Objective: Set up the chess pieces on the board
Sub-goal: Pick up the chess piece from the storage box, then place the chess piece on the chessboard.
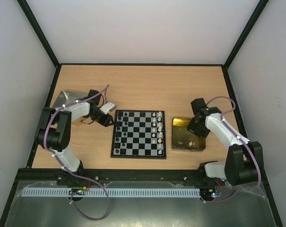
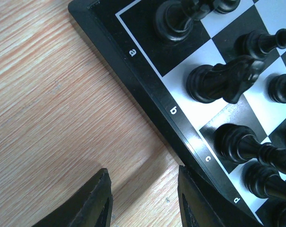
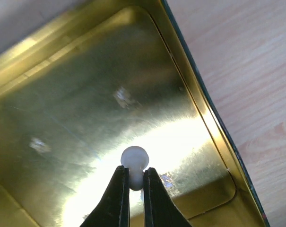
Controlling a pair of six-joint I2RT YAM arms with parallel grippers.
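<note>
Your right gripper (image 3: pixel 133 174) is closed tight on a small cream round-headed chess piece (image 3: pixel 134 160) above the shiny gold metal tray (image 3: pixel 62 94). Its head pokes out past the gripper's tip, long axis in line with the gripper. Your left gripper (image 2: pixel 143 174) gapes empty over the wooden worktop (image 2: pixel 48 94), beside the black-and-silver checked board (image 2: pixel 147 85).

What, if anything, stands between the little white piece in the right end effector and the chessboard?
Nothing visible blocks it. The right end effector is shut on the white piece over the gold tray; only the tray's low rim and bare table lie before the board.
</note>
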